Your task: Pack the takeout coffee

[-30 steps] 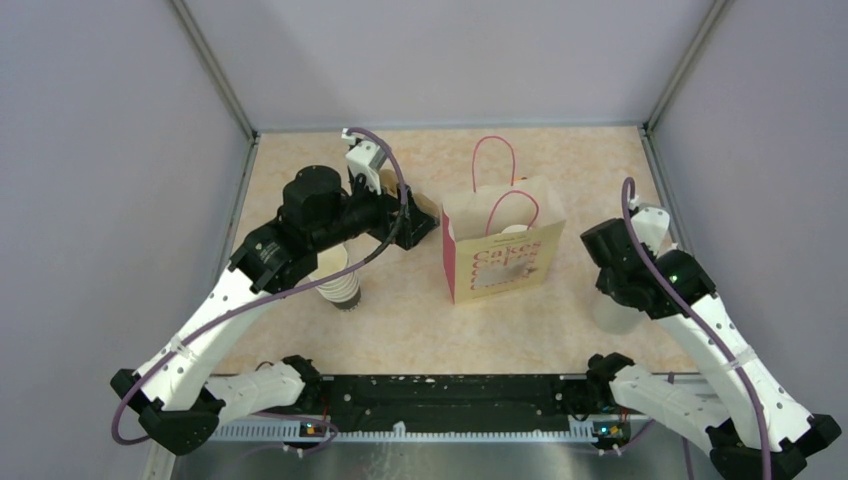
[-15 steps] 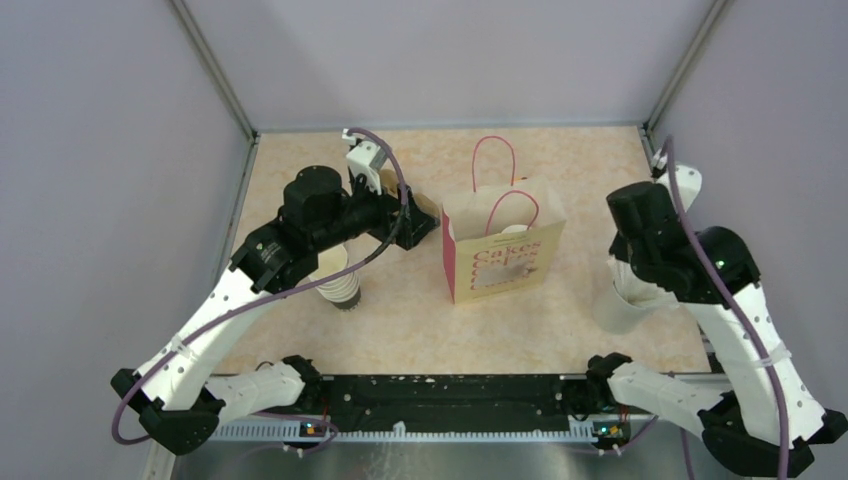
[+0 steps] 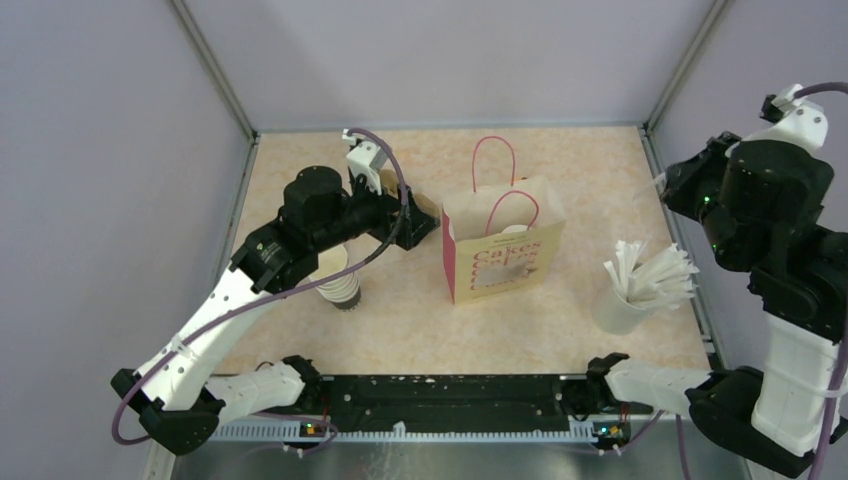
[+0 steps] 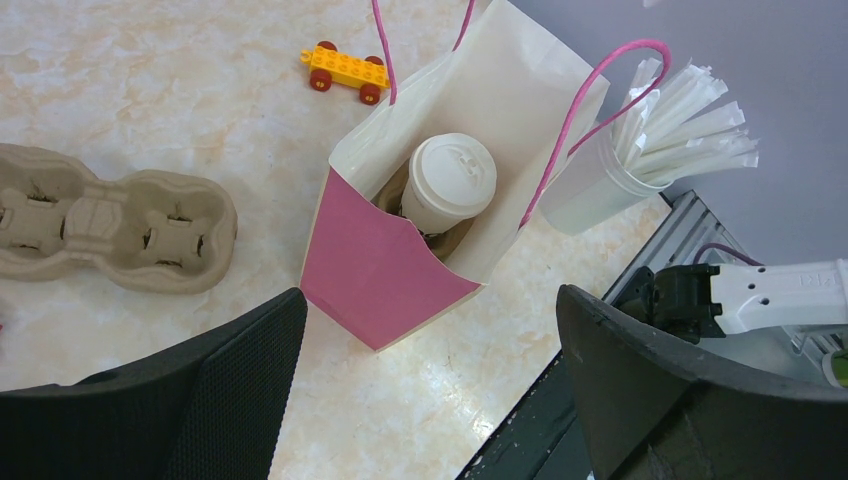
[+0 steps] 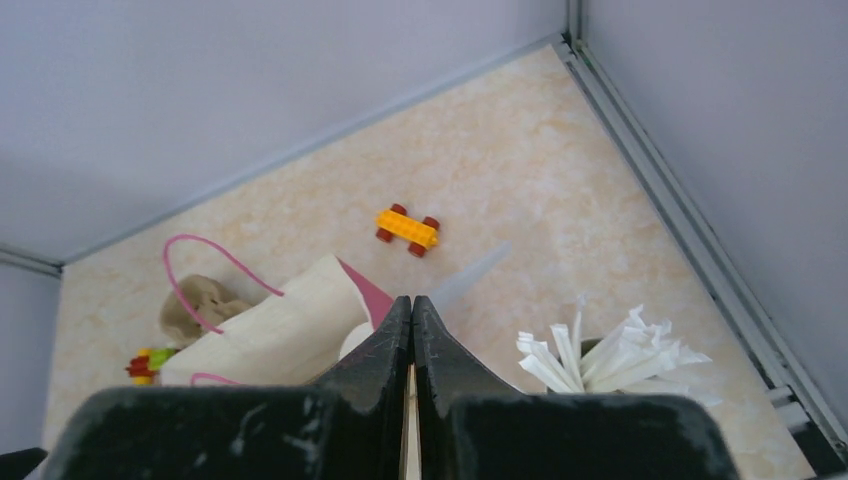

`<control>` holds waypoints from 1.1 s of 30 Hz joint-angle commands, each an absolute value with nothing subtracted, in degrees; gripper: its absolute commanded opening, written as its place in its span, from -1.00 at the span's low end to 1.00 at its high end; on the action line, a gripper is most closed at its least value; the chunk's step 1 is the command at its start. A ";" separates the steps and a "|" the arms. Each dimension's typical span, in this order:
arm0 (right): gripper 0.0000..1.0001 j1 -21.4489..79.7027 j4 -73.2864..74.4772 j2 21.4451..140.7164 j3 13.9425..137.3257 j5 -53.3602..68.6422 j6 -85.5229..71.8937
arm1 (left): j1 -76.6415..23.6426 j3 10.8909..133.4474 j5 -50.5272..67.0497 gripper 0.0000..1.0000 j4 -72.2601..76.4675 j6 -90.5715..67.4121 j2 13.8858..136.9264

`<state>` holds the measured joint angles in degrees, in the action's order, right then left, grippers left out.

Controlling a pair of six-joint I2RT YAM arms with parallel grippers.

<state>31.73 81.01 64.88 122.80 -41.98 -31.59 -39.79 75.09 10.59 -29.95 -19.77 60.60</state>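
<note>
Over on the left, the left arm is reaching out across the table (image 3: 420, 330), above a stack of nested cream cups (image 3: 341, 281) that is standing just under its forearm. Its left gripper (image 4: 430, 400) is hanging spread wide with nothing between the fingers (image 4: 230, 390), looking down into the paper bag (image 4: 385, 275). A brown pulp cup carrier (image 4: 110, 225) is lying flat on the table just left of the bag.

In the middle, the bag is standing upright and open, pink on its narrow side, cream with pink lettering on its front, its pink handles sticking up. The takeout coffee (image 4: 455, 180) is sitting upright inside the bag with its white lid on. Beyond the bag, a small yellow toy car (image 5: 407, 228) with red wheels is resting on the table.

To the right, a larger white cup (image 3: 622, 310) full of white sticks is standing near the table's right edge. The right gripper (image 5: 412, 320) is hanging high above that corner, its jaws pressed together on one white stick.
</note>
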 commanded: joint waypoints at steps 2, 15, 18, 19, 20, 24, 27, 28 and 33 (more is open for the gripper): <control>-1.00 31.29 70.35 63.67 122.71 -35.21 -29.51 | -39.72 75.22 10.11 0.98 -26.89 -19.69 59.76; -1.00 31.29 49.55 61.36 106.33 -13.22 -31.88 | -39.64 74.97 9.41 0.97 -27.16 -19.78 59.74; -1.00 31.29 48.41 62.03 105.99 -11.76 -33.73 | -39.65 75.21 9.40 0.97 -27.16 -19.69 59.80; -1.00 31.29 48.35 62.36 106.26 -11.13 -34.21 | -39.71 75.29 9.40 0.97 -27.16 -19.61 59.91; -1.00 31.29 48.43 62.70 106.52 -10.60 -34.60 | -39.65 75.32 9.18 0.98 -27.20 -19.52 59.94; -1.00 31.29 50.47 63.54 108.43 -8.84 -35.83 | -39.69 75.35 8.90 0.97 -27.24 -19.26 59.89; -1.00 31.36 51.72 63.34 110.12 -9.80 -35.99 | -39.69 75.31 8.59 0.98 -27.33 -19.16 59.77; -1.00 31.29 51.84 63.28 110.92 -10.54 -35.44 | -39.64 75.25 8.53 0.97 -27.21 -19.16 59.80; -1.00 31.30 53.38 63.62 114.44 -10.75 -34.94 | -39.68 75.08 8.95 0.97 -27.09 -19.16 59.94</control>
